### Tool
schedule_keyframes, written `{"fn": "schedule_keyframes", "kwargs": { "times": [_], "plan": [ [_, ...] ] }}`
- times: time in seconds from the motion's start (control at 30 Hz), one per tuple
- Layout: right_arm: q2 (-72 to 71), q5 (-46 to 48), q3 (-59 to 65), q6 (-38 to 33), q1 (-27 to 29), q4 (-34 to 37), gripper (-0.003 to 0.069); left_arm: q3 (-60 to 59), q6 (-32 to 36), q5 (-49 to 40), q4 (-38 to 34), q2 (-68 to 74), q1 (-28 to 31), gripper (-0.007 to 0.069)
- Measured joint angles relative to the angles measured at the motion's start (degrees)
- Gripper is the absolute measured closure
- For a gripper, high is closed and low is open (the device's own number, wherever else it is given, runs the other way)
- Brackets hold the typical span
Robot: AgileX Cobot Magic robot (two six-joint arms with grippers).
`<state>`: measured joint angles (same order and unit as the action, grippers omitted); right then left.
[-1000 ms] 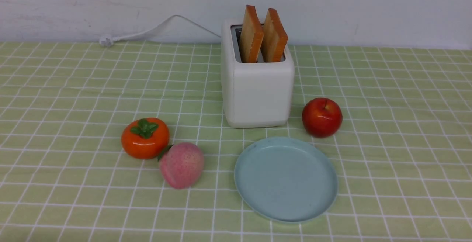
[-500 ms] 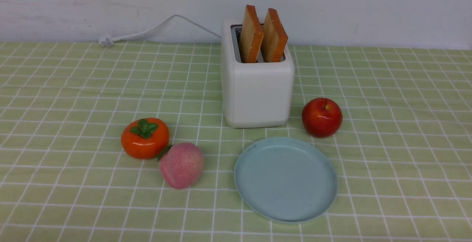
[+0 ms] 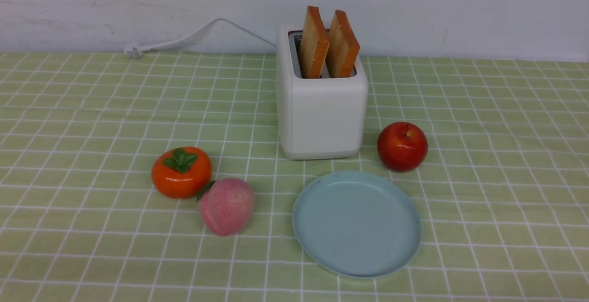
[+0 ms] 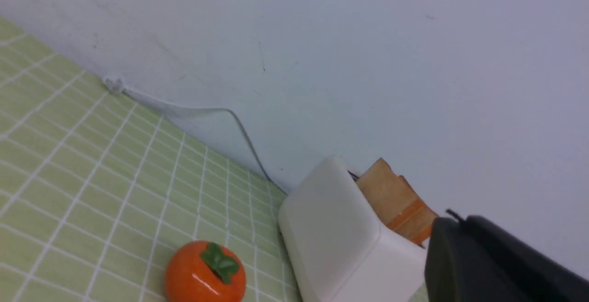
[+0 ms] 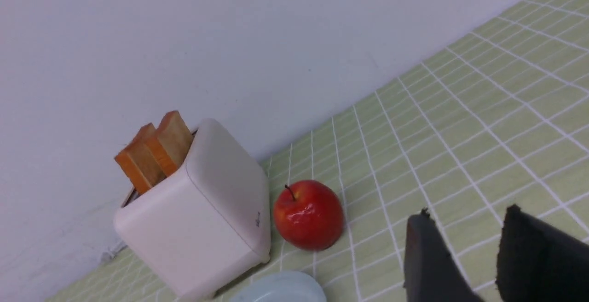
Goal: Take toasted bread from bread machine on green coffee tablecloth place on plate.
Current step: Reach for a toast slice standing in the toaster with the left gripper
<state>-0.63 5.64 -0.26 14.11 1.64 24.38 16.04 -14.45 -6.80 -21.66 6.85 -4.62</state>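
Two slices of toasted bread (image 3: 314, 44) (image 3: 343, 46) stand upright in the slots of the white bread machine (image 3: 322, 108), at the back middle of the green coffee tablecloth (image 3: 92, 108). The pale blue plate (image 3: 356, 223) lies bare just in front of it. Neither gripper shows in the front view. In the left wrist view my left gripper (image 4: 458, 221) is shut and holds nothing, off to one side of the bread machine (image 4: 340, 237) and bread (image 4: 391, 200). My right gripper (image 5: 467, 214) is open over the cloth, apart from the bread machine (image 5: 202, 219), bread (image 5: 154, 157) and plate (image 5: 278, 288).
A red apple (image 3: 401, 146) sits right of the bread machine, close to the plate's far rim. An orange persimmon (image 3: 181, 172) and a pink peach (image 3: 226, 206) lie touching to the left of the plate. The white cord (image 3: 184, 39) runs along the back wall.
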Motion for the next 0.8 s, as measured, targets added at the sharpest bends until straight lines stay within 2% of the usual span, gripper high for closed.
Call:
{"fn": "schedule_keyframes", "kwargs": {
  "times": [0.1, 0.17, 0.23, 0.27, 0.3, 0.4, 0.5, 0.63, 0.67, 0.73, 0.77, 0.8],
  "plan": [
    [1.9, 7.0, -5.5, -1.2, 0.0, -0.9, 0.0459, 3.3, 6.0, 1.9, 0.8, 7.0, 0.0, 0.0638],
    [5.2, 12.9, -11.0, -4.9, 0.0, -1.9, 0.0484, 6.0, 8.8, 2.7, 0.9, 12.8, 0.0, 0.0638],
    [10.2, 20.0, -19.2, -11.7, 0.0, -2.4, 0.0512, 10.0, 10.5, 2.2, 1.0, 19.6, -0.7, 0.0638],
    [10.2, 20.6, -19.8, -12.9, 0.0, -2.4, 0.0514, 10.7, 10.6, 2.1, 1.0, 20.7, -0.9, 0.0638],
    [12.9, 24.8, -24.2, -17.1, 0.0, -2.2, 0.0524, 13.2, 11.2, 1.5, 1.0, 24.3, -2.3, 0.0638],
    [17.9, 32.1, -31.9, -23.9, 0.0, -0.2, 0.0535, 18.0, 12.4, 1.3, 1.1, 31.4, -6.8, 0.0638],
    [20.4, 34.3, -35.7, -26.8, -0.2, 1.9, 0.0536, 20.9, 13.0, 2.6, 1.1, 36.5, -10.6, 0.0638],
    [24.1, 33.0, -38.8, -28.9, -4.9, 3.3, 0.0536, 25.2, 13.3, 10.3, 2.0, 48.6, -20.5, 0.0638],
    [24.2, 32.9, -38.8, -28.9, -5.2, 3.3, 0.0536, 25.3, 13.3, 10.3, 2.2, 49.1, -21.0, 0.0638],
    [26.2, 32.4, -38.9, -29.5, -8.7, 2.1, 0.0536, 27.1, 13.3, 17.8, 5.0, 55.9, -27.2, 0.0638],
    [26.3, 32.4, -38.9, -29.5, -9.1, 2.1, 0.0536, 27.3, 13.3, 18.4, 5.2, 56.5, -27.2, 0.0638],
    [27.2, 32.5, -38.9, -29.6, -10.0, 2.0, 0.0536, 28.7, 13.3, 23.3, 7.3, 61.3, -30.3, 0.0638]
  ]
}}
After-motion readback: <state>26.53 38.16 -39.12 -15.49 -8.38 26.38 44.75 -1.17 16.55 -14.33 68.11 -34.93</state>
